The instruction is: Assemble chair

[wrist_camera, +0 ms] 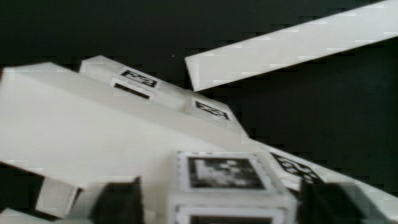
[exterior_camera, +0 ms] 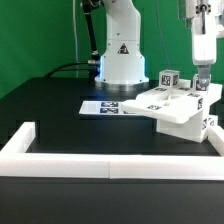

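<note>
The partly joined white chair (exterior_camera: 178,108) lies on the black table at the exterior view's right, with tagged pieces sticking up from its flat panel. My gripper (exterior_camera: 201,76) hangs straight down over its far right end. In the wrist view the gripper (wrist_camera: 217,198) straddles an upright tagged chair post (wrist_camera: 224,172). The dark fingers (wrist_camera: 118,200) stand a little off each side of the post, so the gripper is open. The broad flat panel (wrist_camera: 80,120) with two more tagged pieces (wrist_camera: 139,78) stretches beyond it.
The marker board (exterior_camera: 110,106) lies flat just beside the chair, in front of the arm's white base (exterior_camera: 120,55). A long low white barrier wall (exterior_camera: 100,158) runs along the table's front and turns back at both ends; a stretch of it (wrist_camera: 294,50) shows in the wrist view.
</note>
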Action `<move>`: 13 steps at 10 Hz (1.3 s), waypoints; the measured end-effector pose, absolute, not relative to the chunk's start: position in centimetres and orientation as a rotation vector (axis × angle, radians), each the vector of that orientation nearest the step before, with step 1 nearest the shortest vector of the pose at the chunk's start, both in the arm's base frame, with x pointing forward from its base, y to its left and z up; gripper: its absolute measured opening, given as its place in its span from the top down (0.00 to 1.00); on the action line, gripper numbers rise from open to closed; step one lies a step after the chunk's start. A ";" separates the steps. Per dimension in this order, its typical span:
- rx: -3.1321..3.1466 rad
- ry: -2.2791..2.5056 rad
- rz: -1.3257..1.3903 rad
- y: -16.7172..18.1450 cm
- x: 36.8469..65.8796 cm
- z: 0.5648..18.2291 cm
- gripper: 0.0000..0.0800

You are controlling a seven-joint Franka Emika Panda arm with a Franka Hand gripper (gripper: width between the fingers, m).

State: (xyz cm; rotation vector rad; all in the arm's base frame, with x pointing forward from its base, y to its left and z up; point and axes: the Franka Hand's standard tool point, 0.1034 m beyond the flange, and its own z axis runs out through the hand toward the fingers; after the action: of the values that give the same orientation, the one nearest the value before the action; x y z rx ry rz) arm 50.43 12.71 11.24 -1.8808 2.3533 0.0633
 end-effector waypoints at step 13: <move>-2.869 0.973 -0.060 12.4 50.6 11.2 0.19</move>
State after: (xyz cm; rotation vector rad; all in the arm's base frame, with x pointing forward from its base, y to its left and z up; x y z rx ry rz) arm 50.62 12.40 11.21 -2.8695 0.9728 -0.0602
